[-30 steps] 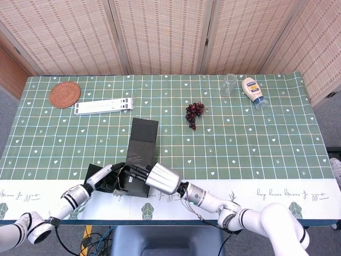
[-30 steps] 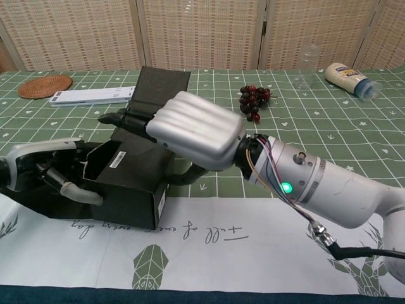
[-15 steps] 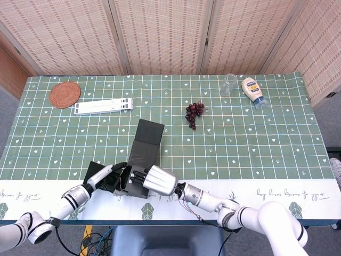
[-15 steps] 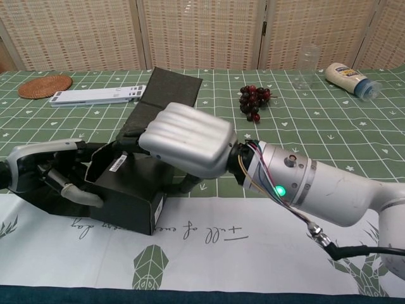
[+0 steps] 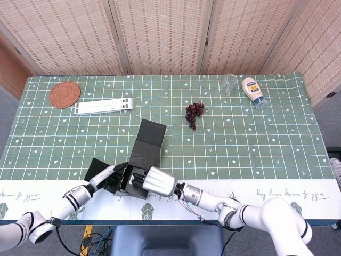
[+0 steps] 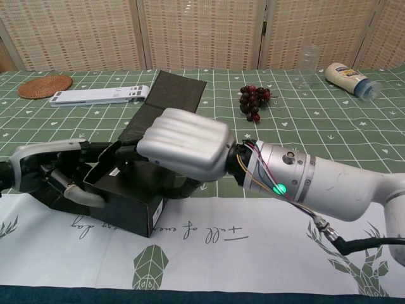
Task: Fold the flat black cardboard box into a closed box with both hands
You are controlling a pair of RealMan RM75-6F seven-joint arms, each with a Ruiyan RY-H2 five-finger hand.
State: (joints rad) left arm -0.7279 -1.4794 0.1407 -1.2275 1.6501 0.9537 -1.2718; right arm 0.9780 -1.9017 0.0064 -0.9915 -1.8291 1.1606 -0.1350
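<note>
Since a second ago the long lid flap has shifted slightly right, still tilted up behind the box. By my reading the black cardboard box (image 6: 130,204) is half done: walls stand, top still open, lid unfolded. It sits at the desk's (image 5: 256,138) near edge between both hands. Right hand (image 6: 183,147) curls over its open top, gripping the rim; left hand (image 6: 54,171) holds the left side flap
</note>
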